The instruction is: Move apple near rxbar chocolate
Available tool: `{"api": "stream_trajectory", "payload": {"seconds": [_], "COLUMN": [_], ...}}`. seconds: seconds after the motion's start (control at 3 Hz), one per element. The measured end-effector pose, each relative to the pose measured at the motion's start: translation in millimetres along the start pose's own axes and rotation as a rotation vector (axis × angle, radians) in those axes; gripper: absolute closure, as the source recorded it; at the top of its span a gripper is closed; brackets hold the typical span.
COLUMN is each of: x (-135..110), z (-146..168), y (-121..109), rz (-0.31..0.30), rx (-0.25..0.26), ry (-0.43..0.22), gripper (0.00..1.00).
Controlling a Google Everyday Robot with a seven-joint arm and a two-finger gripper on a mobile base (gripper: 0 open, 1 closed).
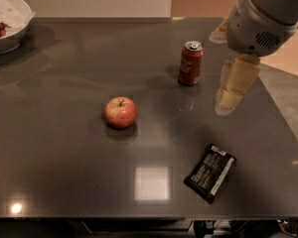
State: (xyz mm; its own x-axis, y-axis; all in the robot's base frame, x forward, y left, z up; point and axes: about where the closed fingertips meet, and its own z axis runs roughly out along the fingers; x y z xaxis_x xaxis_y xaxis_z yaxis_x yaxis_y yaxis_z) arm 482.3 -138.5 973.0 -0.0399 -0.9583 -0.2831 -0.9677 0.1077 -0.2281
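The red apple (120,112) with yellowish patches and a dark stem sits on the dark table (64,157), left of centre. The rxbar chocolate (210,172), a flat black wrapped bar with pale lettering, lies near the front right, turned at an angle. The gripper (228,100) hangs from the arm at the upper right, above the table, right of the soda can and well to the right of the apple. It holds nothing that I can see.
A red soda can (190,63) stands upright behind and right of the apple. A white bowl (12,29) with red pieces inside sits at the far left corner. The table's right edge (283,128) runs close to the arm.
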Motion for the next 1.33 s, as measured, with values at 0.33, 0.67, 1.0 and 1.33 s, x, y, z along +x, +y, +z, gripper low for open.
{"api": "stream_trajectory", "payload": {"seconds": [0.33,0.67,1.0,1.33], "x": [-31,-49,-79,-103], "z": [19,30,56,80], "y": [-11,-16,-15,-11], "rz": [-0.054,-0.085,-0.135,-0.182], "rx": [-0.023,-0.038,-0.084,-0.119], "ry": [-0.057,-0.092,-0.128,-0.143], "gripper": [0.00,0.00,0.00,0.00]}}
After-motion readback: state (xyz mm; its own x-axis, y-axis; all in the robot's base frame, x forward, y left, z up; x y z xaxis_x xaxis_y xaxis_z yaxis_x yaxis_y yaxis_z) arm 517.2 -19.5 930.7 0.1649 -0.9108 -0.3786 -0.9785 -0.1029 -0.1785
